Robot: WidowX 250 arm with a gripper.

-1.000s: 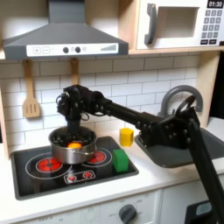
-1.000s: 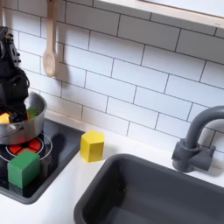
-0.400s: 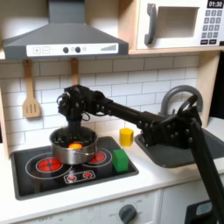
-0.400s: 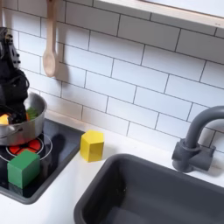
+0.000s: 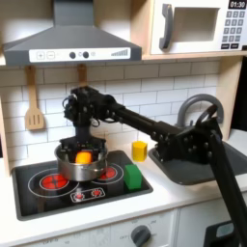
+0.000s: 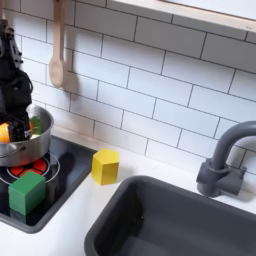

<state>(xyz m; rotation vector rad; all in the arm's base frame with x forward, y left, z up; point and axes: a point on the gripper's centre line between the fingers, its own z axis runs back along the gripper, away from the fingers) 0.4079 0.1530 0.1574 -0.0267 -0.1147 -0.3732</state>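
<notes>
**My claw in the pot**

My claw (image 5: 79, 145) is down inside the steel pot (image 5: 81, 165) on the stove (image 5: 58, 183). An orange object (image 5: 84, 156) sits inside, right at my fingers. Whether I grip it I cannot tell. A green block (image 5: 133, 176) stands beside the pot.

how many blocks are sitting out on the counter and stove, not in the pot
2: a green block on the stove's front corner beside the pot, and a yellow block on the counter between stove and sink. More may be hidden inside the pot.
</notes>
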